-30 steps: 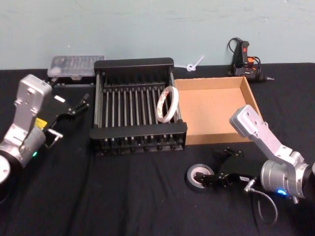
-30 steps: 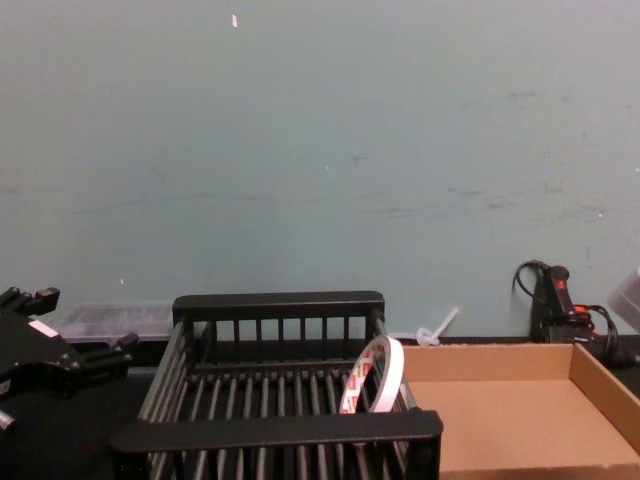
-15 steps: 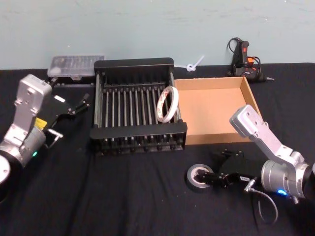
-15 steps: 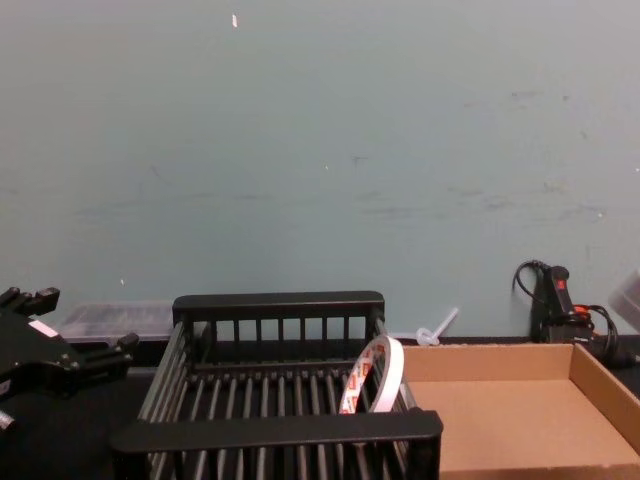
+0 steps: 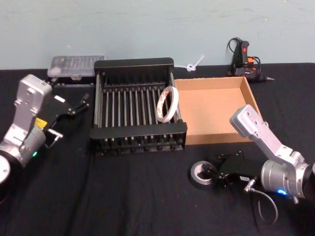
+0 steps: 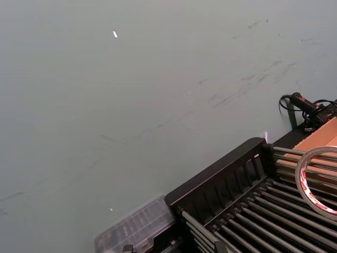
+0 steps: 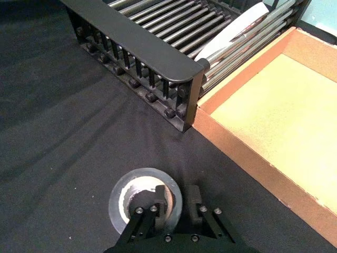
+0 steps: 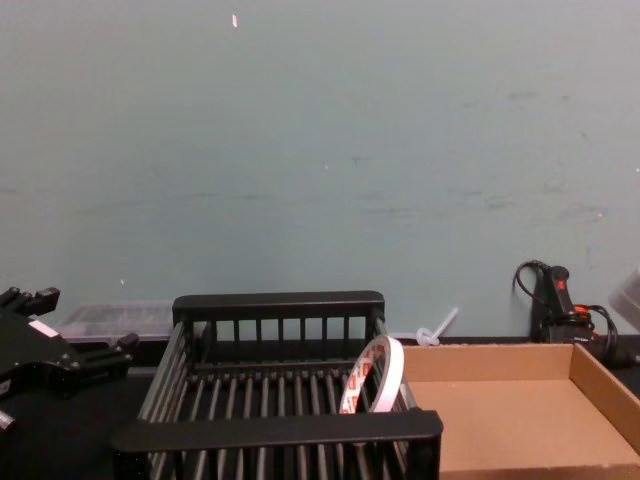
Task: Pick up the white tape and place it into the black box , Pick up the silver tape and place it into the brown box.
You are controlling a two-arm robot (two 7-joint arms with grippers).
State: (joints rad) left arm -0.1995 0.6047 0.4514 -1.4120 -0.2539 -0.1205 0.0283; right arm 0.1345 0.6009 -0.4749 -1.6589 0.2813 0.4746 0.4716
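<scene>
Silver tape (image 7: 146,203) wall pinched by low right claw (image 7: 176,203).

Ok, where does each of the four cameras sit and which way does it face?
Head: high, looking down at the black slatted crate, both arms at the sides.
Chest: low, facing the wall across the tan cardboard box; left gripper at left.
Left wrist: facing the wall over the crate.
Right wrist: looking down at the grey-silver tape roll; right gripper astride its wall.
All share the thin white tape ring.
</scene>
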